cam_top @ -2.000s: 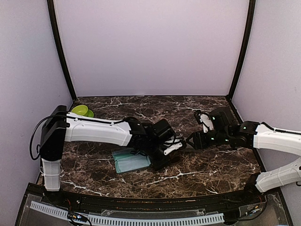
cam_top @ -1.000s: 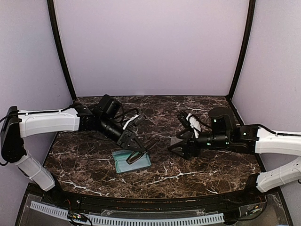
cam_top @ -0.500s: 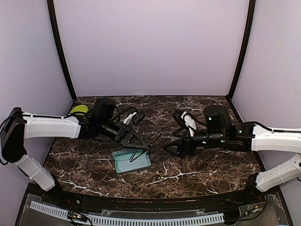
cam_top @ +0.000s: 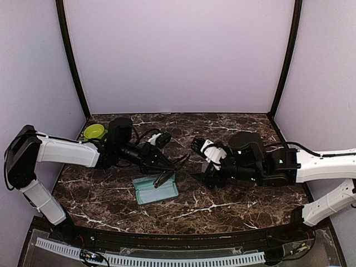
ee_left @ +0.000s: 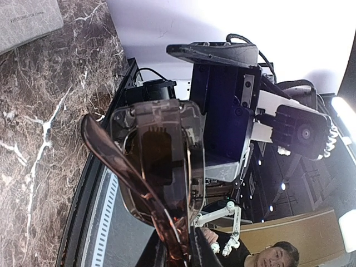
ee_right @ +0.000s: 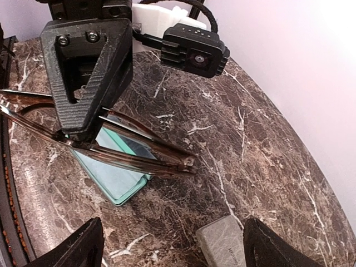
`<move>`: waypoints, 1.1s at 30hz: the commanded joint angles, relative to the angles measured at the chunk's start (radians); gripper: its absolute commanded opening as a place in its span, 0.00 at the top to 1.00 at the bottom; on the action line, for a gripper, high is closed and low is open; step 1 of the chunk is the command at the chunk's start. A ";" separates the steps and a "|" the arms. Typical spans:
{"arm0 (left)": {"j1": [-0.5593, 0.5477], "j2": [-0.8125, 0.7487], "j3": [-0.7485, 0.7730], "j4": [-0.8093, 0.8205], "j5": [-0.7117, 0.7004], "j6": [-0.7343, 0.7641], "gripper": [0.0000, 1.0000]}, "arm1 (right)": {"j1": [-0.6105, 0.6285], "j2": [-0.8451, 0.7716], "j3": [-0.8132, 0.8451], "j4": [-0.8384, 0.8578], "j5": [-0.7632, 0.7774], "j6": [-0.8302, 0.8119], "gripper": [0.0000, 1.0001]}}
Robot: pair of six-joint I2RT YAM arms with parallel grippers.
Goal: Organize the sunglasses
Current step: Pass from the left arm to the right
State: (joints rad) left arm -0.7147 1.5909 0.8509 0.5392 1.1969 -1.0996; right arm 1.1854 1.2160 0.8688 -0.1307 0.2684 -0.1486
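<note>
Left fingers [ee_right: 83, 94] on the reddish-brown sunglasses [ee_right: 139, 158]

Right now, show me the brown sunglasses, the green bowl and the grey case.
brown sunglasses [ee_left: 161, 167]: left wrist view, on the dark lens.
green bowl [cam_top: 94, 131]: top external view, on its inner wall.
grey case [ee_right: 222, 242]: right wrist view, on its flat top face.

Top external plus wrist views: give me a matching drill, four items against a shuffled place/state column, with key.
Items
1. brown-lens sunglasses
2. light-blue case
3. green bowl
4. right gripper

Place or state
A. open, holding nothing
B. far-left corner of the marble table
C. lying flat near the table's centre
D. clamped in the left gripper

Pairs: 1-D, 2-C, 3-B, 4-A
</note>
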 commanded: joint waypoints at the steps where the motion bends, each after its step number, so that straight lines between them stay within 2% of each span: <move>1: 0.009 -0.016 0.009 -0.026 0.037 0.016 1.00 | 0.032 0.044 0.045 0.023 0.112 -0.079 0.13; 15: 0.023 -0.075 -0.022 -0.106 0.035 0.016 1.00 | 0.151 0.061 0.007 0.141 0.329 -0.232 0.14; 21: 0.032 -0.090 -0.058 -0.008 0.048 -0.074 1.00 | 0.181 0.050 0.005 0.152 0.339 -0.282 0.14; 27: 0.032 -0.105 -0.086 0.037 0.077 -0.133 1.00 | 0.229 0.056 -0.039 0.257 0.410 -0.362 0.14; 33: 0.033 -0.096 -0.139 0.287 0.095 -0.334 1.00 | 0.279 0.105 -0.060 0.377 0.511 -0.487 0.15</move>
State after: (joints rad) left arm -0.6872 1.5280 0.7361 0.6327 1.2556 -1.2976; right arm 1.4330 1.2900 0.8227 0.1093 0.6857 -0.5346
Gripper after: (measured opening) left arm 0.147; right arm 0.856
